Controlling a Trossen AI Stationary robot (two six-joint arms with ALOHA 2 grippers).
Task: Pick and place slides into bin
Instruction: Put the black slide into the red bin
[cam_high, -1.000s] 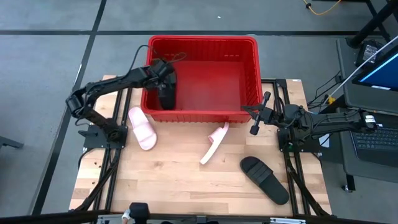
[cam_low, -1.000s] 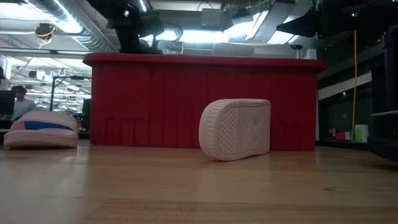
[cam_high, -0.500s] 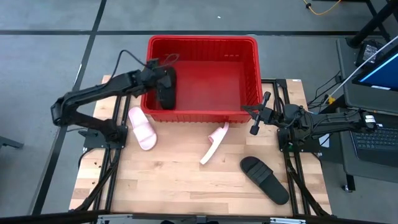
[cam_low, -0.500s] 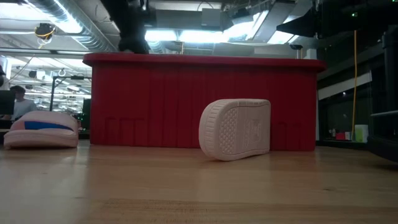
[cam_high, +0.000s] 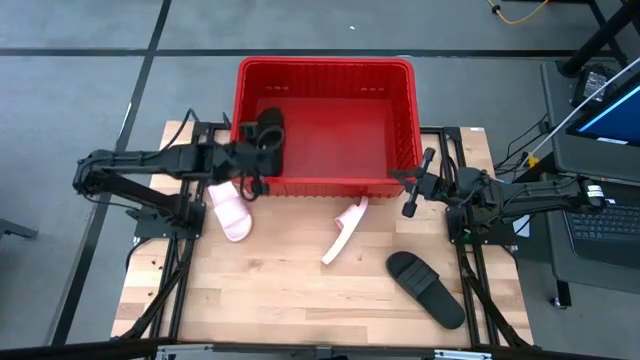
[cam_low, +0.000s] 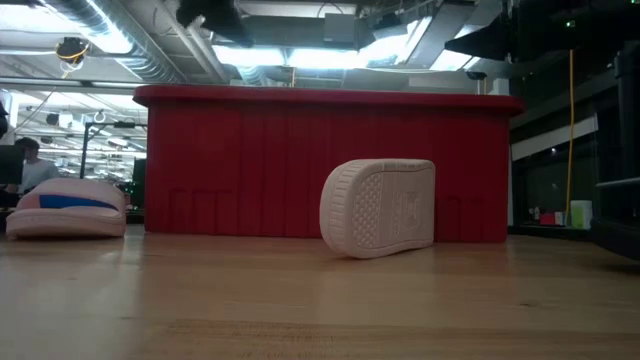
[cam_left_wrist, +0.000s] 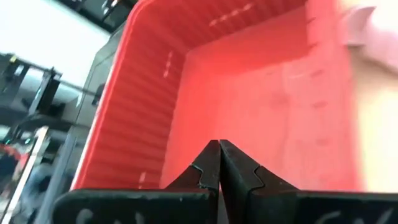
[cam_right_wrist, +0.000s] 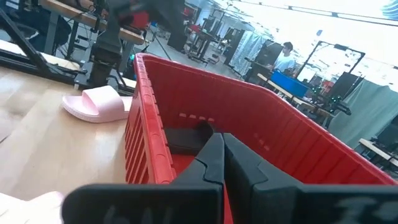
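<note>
Left gripper (cam_high: 258, 158) hangs at the near left corner of the bin (cam_high: 400, 70), fingers pressed together and holding nothing. One black slide (cam_right_wrist: 186, 138) lies inside the bin by its left wall. Next in reach is the flat pink slide (cam_high: 228, 206), just beside and below this gripper on the table, its long axis running roughly away from the bin, so the left arm is nearer. Another pink slide (cam_high: 343, 228) leans on edge against the bin's front wall; a black slide (cam_high: 427, 288) lies at the right. Right gripper (cam_high: 414, 182) waits closed at the bin's right corner. From above, the left arm hides part of the binned slide.
</note>
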